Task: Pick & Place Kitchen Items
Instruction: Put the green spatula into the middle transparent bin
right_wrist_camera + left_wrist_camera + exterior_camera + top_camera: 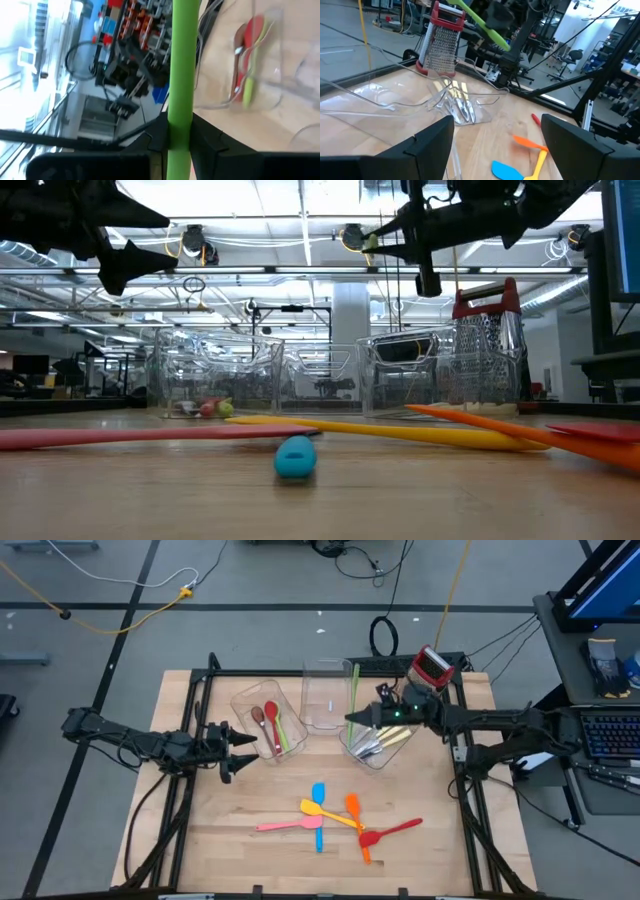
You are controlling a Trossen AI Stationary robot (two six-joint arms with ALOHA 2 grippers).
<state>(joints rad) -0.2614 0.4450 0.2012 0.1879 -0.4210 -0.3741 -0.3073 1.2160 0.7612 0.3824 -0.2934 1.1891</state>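
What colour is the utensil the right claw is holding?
Green: the spatula pinched in the right claw is bright green, clearest in the right wrist view.

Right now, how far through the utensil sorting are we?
Partly done. The left bin holds the spoons and the right bin holds the cream-handled cutlery. In hand: the right end effector grips a green spatula above the bins. Left: blue, yellow, orange, pink and red spatulas on the table. The left end effector is open and empty.
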